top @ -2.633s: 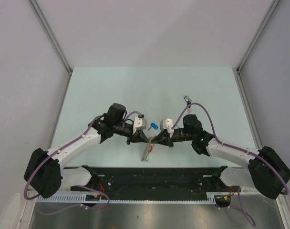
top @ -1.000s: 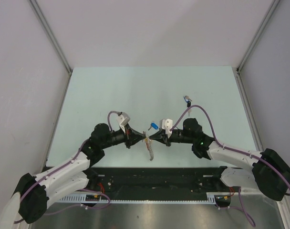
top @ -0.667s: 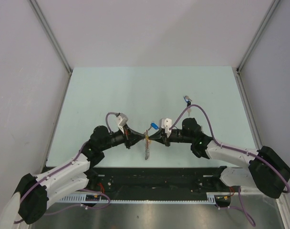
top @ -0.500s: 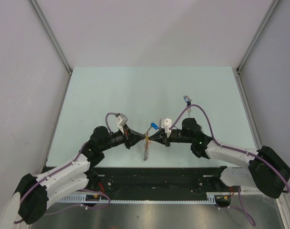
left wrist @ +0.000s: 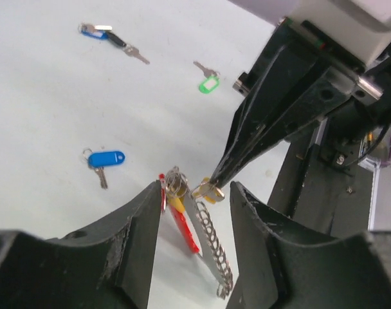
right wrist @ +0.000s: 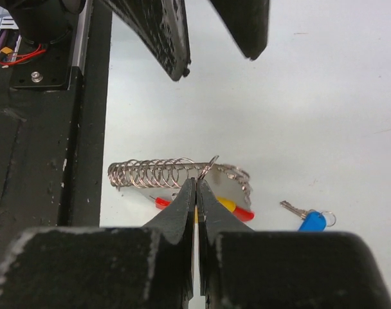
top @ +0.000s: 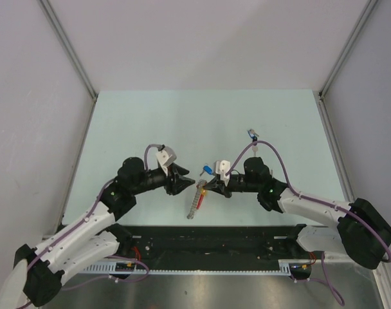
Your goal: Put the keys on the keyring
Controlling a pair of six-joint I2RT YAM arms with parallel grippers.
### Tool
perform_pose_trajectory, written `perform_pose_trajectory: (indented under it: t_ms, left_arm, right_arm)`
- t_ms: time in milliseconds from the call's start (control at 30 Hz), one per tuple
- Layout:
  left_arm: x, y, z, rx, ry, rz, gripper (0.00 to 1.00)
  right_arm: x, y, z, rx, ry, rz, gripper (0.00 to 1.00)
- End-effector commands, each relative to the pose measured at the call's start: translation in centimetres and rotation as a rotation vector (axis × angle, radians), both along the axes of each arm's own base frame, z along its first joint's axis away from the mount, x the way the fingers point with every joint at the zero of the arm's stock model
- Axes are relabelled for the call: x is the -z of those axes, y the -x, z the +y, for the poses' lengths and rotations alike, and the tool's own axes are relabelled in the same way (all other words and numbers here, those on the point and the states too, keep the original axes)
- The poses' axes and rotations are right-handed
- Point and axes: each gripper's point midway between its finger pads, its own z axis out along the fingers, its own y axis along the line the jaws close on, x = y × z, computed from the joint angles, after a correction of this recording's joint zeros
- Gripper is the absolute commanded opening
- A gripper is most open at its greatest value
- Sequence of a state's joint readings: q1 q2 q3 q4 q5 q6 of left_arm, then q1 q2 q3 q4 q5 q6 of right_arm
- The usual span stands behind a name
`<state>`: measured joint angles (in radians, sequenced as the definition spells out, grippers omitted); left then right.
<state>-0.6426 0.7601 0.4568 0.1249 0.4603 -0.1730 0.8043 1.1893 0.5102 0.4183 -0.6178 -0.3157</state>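
**A:** What is the hold like?

**B:** The right gripper is pinched fully closed on a thin wire loop at the top of the keyring. The coiled strand and red band trail down from there. I can't tell whether the low end rests on the table. The left gripper faces the keyring from just beside it, fingers spread wide and holding nothing.

**A:** So what worries you?

**B:** The pinch is on bare wire, a very small contact. I think the keyring could swivel or slip out if anything nudges it. The loose strand could also swing and drag the loop off line.

**A:** What might nudge it?

**B:** Probably the left fingers, since the keyring sits right between them in the wrist view.

**A:** And the keys?

**B:** The blue key lies flat on the table, nearest the keyring and close to the right arm, so reaching for it looks cramped. The green key is farther beyond the keyring, and the dark blue key farthest. A yellow tag sits against the red band, but I can't tell whether it is threaded on.
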Motion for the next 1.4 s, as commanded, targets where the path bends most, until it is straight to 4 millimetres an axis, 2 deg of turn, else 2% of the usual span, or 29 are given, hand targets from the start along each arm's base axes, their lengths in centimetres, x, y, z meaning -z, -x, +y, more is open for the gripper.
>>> perform_pose_trajectory:
  t_ms: [0,67,100,133,167,200,267,300,333,367,433,600,733,933,1100,1367]
  left_arm:
    - [-1.6,0.8,-0.3,0.164,-0.170,-0.081,0.52]
    - [-2.2,0.1,-0.6,0.216,-0.233,-0.144,0.56]
    - [-1.7,0.6,-0.6,0.264,-0.263,-0.127,0.59]
    - [-1.8,0.5,-0.6,0.306,-0.295,-0.190,0.60]
    - [-2.7,0.2,-0.8,0.330,-0.296,-0.228,0.63]
    - [-2.1,0.5,-1.0,0.387,-0.305,-0.206,0.64]
    - [-2.8,-0.1,-1.1,0.442,-0.302,-0.273,0.68]
    - [-2.5,-0.4,-1.3,0.466,-0.301,-0.265,0.69]
    - [-2.4,0.2,-1.4,0.529,-0.281,-0.270,0.70]
    - [-3.0,-0.4,-1.3,0.530,-0.271,-0.281,0.71]
    - [-2.3,-0.7,-1.4,0.572,-0.266,-0.272,0.77]
    - [-0.6,-1.0,-1.8,0.627,-0.270,-0.193,0.70]
    - [0.4,-1.1,-2.2,0.622,-0.245,-0.139,0.55]
    - [1.0,-1.4,-2.4,0.584,-0.254,-0.120,0.42]
    - [2.7,-0.5,-3.0,0.604,-0.309,-0.082,0.37]
    - [3.6,-0.7,-3.2,0.589,-0.332,-0.044,0.32]
  right_arm:
    - [-3.4,-1.0,0.4,-0.013,-0.037,-0.084,0.00]
    - [-3.7,-1.2,0.4,-0.015,-0.036,-0.093,0.00]
    - [-3.8,-1.2,0.4,-0.020,-0.034,-0.093,0.00]
    - [-4.2,-1.4,0.5,-0.019,-0.037,-0.100,0.00]
    - [-4.1,-1.5,0.5,-0.020,-0.031,-0.099,0.00]
    - [-4.2,-1.5,0.5,-0.023,-0.029,-0.104,0.00]
    - [-4.8,-1.9,0.7,-0.023,-0.032,-0.116,0.00]
    - [-4.7,-2.0,0.6,-0.023,-0.023,-0.114,0.00]
    - [-5.0,-2.3,0.7,-0.021,-0.023,-0.118,0.00]
    - [-5.1,-2.4,0.7,-0.020,-0.022,-0.121,0.00]
    - [-4.8,-2.5,0.8,-0.026,-0.011,-0.117,0.00]
    - [-4.7,-2.6,1.1,-0.039,-0.007,-0.110,0.00]
    - [-4.4,-2.7,1.2,-0.038,-0.001,-0.104,0.00]
    - [-4.1,-2.8,1.3,-0.040,0.000,-0.096,0.00]
    - [-4.2,-2.9,1.3,-0.035,0.000,-0.094,0.00]
    - [-4.2,-3.2,1.2,-0.001,0.000,-0.084,0.00]
